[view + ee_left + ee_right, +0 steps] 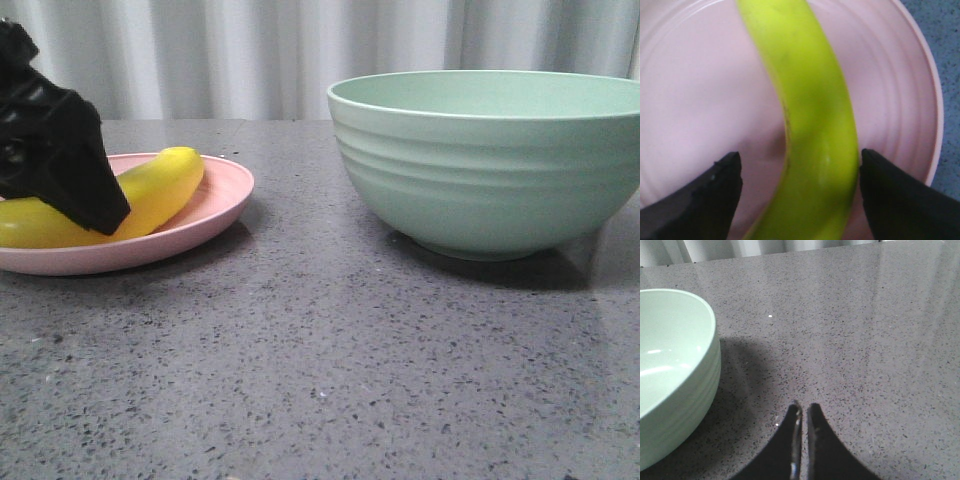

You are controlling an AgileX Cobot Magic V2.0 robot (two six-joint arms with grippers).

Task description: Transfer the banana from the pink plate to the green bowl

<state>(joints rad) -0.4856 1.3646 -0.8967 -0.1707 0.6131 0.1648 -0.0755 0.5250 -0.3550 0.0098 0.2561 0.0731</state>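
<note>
The yellow banana (165, 185) lies on the pink plate (215, 205) at the left of the table. My left gripper (105, 215) is down over the banana's middle. In the left wrist view the left gripper (800, 165) is open, with its black fingers (715, 195) on either side of the banana (805, 100) above the plate (700, 100). One finger is at the banana's side; the other stands apart from it. The green bowl (490, 170) stands at the right with nothing showing inside. My right gripper (803, 407) is shut and empty, low over the table beside the bowl (675, 370).
The grey speckled tabletop (300, 350) stretches between the plate and the bowl and towards the front. A pale curtain (250, 50) hangs behind the table. The right arm does not show in the front view.
</note>
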